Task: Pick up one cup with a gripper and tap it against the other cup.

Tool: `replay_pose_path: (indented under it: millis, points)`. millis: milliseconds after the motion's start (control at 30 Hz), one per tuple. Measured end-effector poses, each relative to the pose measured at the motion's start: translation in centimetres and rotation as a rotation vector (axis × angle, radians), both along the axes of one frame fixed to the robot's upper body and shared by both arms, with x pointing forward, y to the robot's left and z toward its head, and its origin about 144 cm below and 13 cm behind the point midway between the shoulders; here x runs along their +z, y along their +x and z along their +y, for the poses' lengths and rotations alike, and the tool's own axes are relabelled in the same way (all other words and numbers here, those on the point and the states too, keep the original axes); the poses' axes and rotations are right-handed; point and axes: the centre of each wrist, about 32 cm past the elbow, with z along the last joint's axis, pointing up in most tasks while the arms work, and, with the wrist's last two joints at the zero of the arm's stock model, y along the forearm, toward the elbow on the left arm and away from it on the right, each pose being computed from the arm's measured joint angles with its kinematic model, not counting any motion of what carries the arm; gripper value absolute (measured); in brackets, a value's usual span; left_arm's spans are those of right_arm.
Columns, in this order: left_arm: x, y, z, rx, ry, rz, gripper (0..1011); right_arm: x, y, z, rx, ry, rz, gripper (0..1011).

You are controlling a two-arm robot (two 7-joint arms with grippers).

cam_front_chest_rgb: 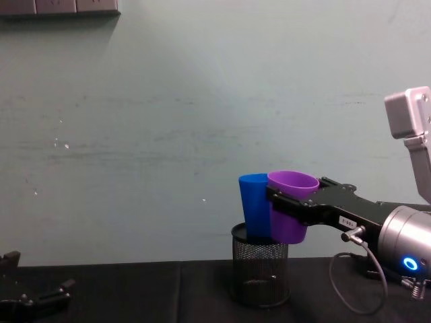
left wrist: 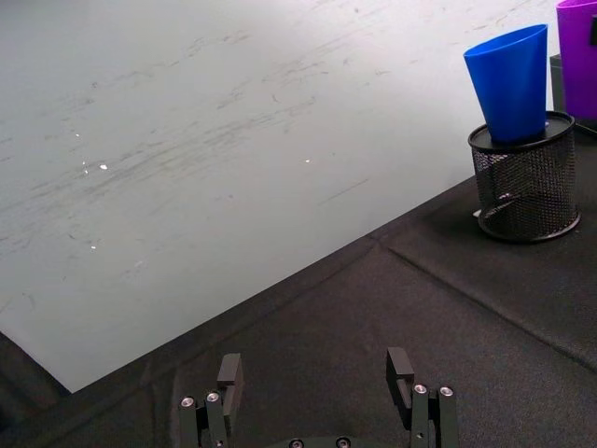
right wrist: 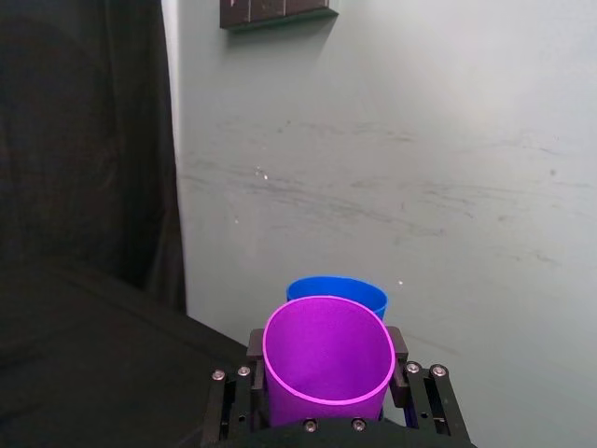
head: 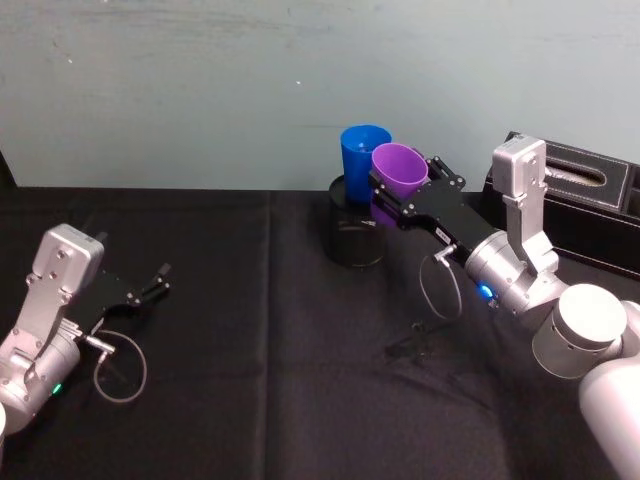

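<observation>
The blue cup [head: 362, 153] stands on an upside-down black mesh pen holder [head: 355, 235] at the back of the table. My right gripper [head: 405, 182] is shut on the purple cup [head: 398, 168] and holds it in the air, tilted, right beside the blue cup. In the chest view the purple cup [cam_front_chest_rgb: 291, 210] presses against the side of the blue cup [cam_front_chest_rgb: 252, 205], and the two seem to touch. From the right wrist the purple cup [right wrist: 326, 359] sits between the fingers, with the blue rim [right wrist: 336, 287] just behind it. My left gripper [head: 155, 280] rests open, low at the left.
A black box [head: 590, 195] stands at the back right, behind my right arm. Black cloth [head: 280, 380] covers the table, with a pale wall close behind the cups. In the left wrist view the mesh holder [left wrist: 524, 182] is far off to one side.
</observation>
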Motion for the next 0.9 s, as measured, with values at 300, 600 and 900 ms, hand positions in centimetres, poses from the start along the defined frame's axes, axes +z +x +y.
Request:
replay_pose_path:
  millis: [300,600,900]
  points:
    - [0.0,0.0,0.0,0.000,0.000,0.000,1011,0.2,-1.3,0.0,-0.010,-0.032,0.015,735]
    - [0.0,0.0,0.0,0.000,0.000,0.000,1011,0.4,-2.7,-0.3,-0.016,-0.030,0.002,735]
    - [0.0,0.0,0.0,0.000,0.000,0.000,1011,0.6,-3.7,-0.4,-0.017,-0.024,-0.004,736]
